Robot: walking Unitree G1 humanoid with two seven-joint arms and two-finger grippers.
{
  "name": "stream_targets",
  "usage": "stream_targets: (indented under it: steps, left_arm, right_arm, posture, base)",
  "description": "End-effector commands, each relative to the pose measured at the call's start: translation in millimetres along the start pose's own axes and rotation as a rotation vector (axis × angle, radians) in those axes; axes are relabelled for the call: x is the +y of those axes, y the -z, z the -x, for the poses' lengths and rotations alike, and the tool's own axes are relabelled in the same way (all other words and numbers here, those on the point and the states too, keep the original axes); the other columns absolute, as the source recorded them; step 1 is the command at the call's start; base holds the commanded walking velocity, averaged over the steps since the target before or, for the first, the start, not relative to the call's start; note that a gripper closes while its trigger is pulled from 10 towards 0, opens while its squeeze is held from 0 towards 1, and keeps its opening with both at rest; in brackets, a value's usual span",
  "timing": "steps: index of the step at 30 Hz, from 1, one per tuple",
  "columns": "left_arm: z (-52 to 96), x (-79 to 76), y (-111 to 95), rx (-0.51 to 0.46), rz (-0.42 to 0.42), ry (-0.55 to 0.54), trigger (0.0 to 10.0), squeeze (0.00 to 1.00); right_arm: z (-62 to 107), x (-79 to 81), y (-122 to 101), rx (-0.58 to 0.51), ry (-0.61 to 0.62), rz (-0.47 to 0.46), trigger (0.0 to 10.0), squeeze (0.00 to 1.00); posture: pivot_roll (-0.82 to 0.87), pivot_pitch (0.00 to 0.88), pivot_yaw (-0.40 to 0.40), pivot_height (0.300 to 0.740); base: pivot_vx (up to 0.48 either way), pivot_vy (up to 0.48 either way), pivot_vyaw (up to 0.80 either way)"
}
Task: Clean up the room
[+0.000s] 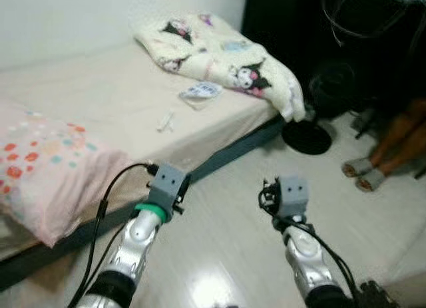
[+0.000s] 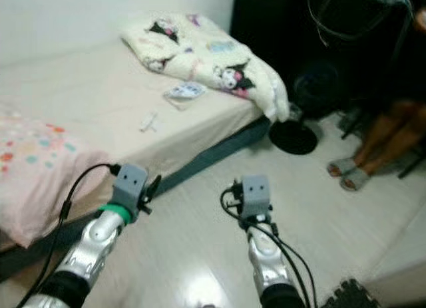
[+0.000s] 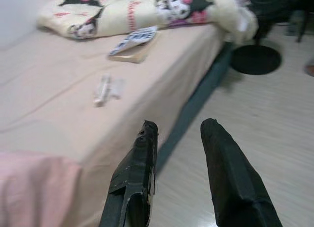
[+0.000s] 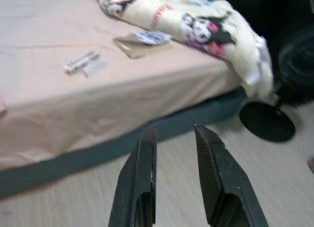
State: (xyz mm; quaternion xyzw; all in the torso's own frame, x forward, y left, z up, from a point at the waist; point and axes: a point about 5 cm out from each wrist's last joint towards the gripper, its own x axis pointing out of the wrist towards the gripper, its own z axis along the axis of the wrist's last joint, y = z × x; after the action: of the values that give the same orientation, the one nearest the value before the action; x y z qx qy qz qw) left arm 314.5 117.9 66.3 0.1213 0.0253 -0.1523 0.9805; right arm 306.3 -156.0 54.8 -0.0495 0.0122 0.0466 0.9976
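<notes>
1. A low bed with a beige sheet (image 1: 100, 88) fills the left and far part of the scene, its dark grey base (image 1: 233, 152) running along the pale wood-look floor (image 1: 226, 255).
2. On the bed's far right end lies a crumpled cream blanket printed with cartoon characters (image 1: 219, 52), one corner hanging over the edge.
3. Just near of the blanket lies a flat tan book with a blue-and-white packet on top (image 1: 200, 92); left and nearer, well apart from it, lies a small white tube-like item (image 1: 165, 122).
4. A pink pillow with coloured flower prints (image 1: 46, 168) sits at the near left end of the bed.
5. The left gripper (image 3: 179, 131) hovers over the floor beside the bed edge, fingers narrowly parted and holding nothing.
6. The right gripper (image 4: 175, 129) hovers over the floor to the right, fingers narrowly parted, empty.
7. A black round fan base (image 1: 306, 136) stands on the floor at the bed's far right corner; a person's legs in grey slippers (image 1: 366, 171) are at the far right.
</notes>
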Motion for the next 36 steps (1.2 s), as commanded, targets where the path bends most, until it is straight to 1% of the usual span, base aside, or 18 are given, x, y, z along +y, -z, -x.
stream_targets:
  steps: [1, 31, 36]
  left_arm:
    - [3.5, 0.2, 5.8, 0.021, -0.003, 0.002, 10.0, 0.00]
    - [1.6, -3.6, 4.0, 0.016, 0.005, 0.014, 10.0, 0.00]
    - [1.8, -5.1, 5.0, 0.026, 0.027, 0.028, 10.0, 0.00]
  right_arm:
    - [3.9, 3.0, 6.6, 0.025, 0.001, -0.013, 10.0, 0.00]
    - [2.3, 0.0, 5.8, 0.027, 0.018, -0.002, 10.0, 0.00]
    - [2.8, 0.0, 7.3, 0.035, 0.024, 0.004, 10.0, 0.00]
  posture:
    - [-0.03, 0.019, 0.042, 0.740]
    - [-0.03, 0.017, 0.043, 0.740]
    - [-0.03, 0.017, 0.044, 0.740]
  base:
    - [0.480, 0.000, 0.00]
    - [0.476, 0.000, 0.00]
    - [0.000, 0.000, 0.00]
